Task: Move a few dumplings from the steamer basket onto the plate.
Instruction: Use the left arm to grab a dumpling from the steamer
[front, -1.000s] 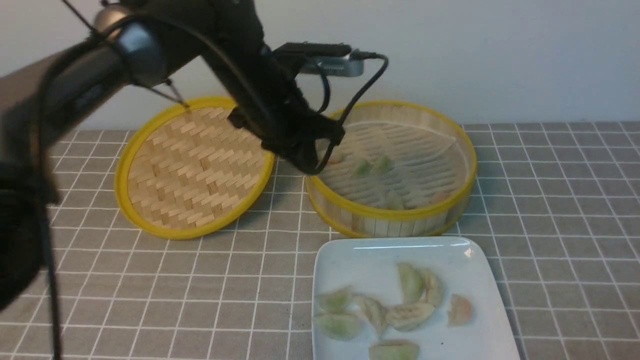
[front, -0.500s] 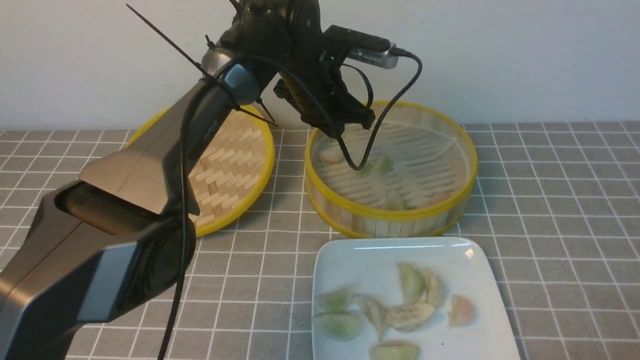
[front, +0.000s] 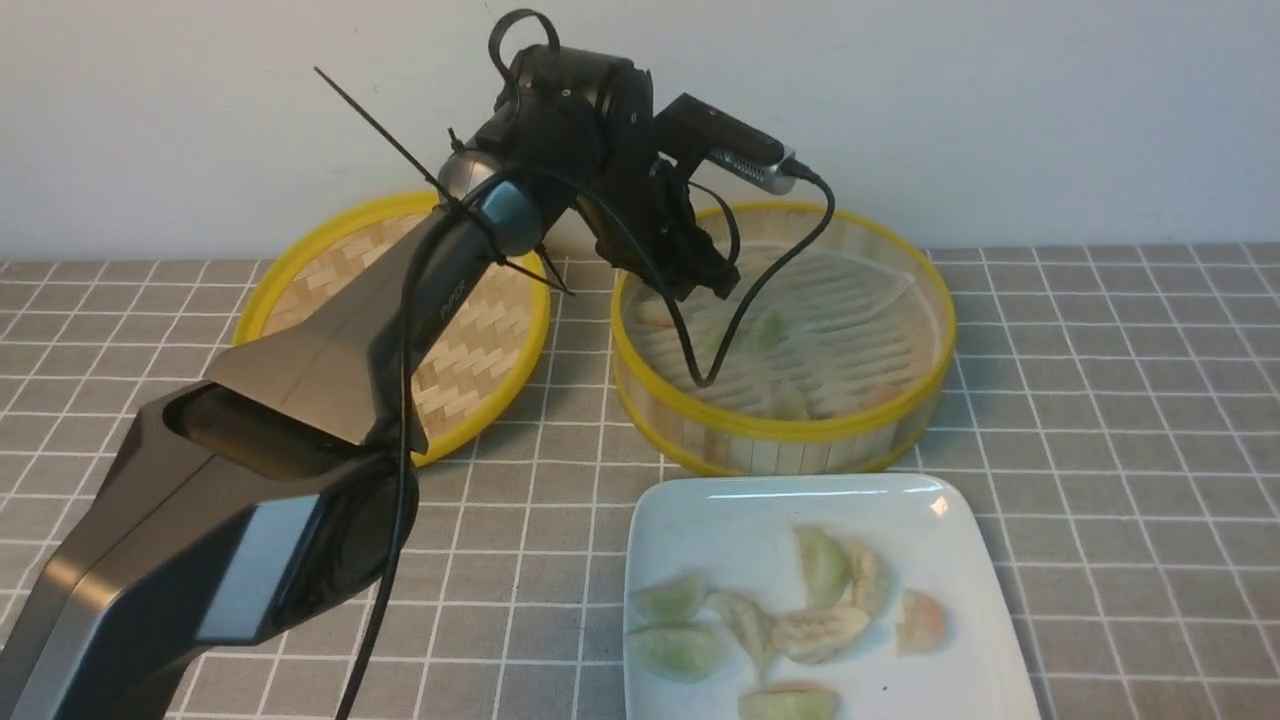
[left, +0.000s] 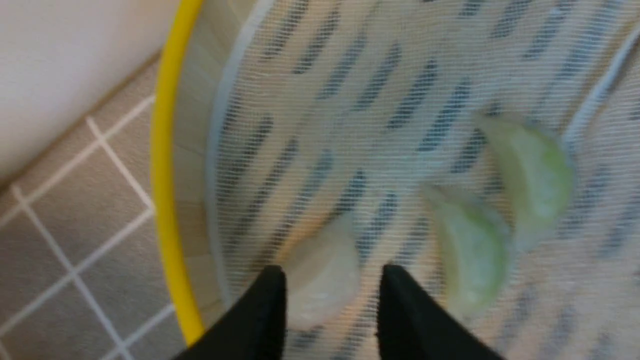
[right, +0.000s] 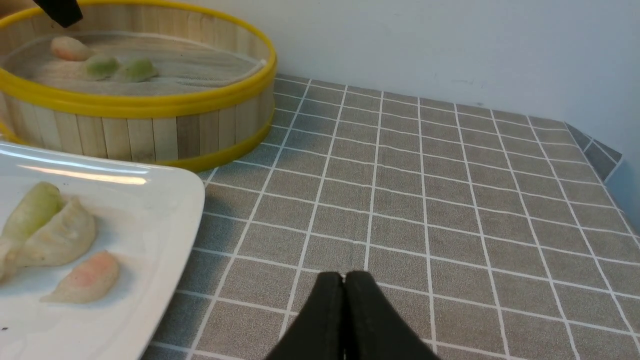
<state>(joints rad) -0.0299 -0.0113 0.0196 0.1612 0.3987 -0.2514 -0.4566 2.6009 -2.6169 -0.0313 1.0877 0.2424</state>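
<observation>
Now between left pincer (left: 332, 281) tips, pale dumpling (left: 320, 272)

Robot test setup, lab-like room, dressed with kitchen props. Bench (front: 1120, 420) covered by grey cloth (front: 560, 520) with white grid; plain white wall (front: 1000, 110) directly behind. Black robot arm (front: 330, 350) over bench, with loose cable (front: 785, 255), cable ties (front: 370, 115) and small camera (front: 725, 150) at wrist. Kitchen things on cloth: bamboo basket (front: 800, 440), woven lid (front: 300, 270), white plate (front: 720, 510) with dumplings (front: 820, 630).

A woven yellow-rimmed lid (front: 488, 342) lies on the grey checked tablecloth (front: 1100, 400)
</observation>
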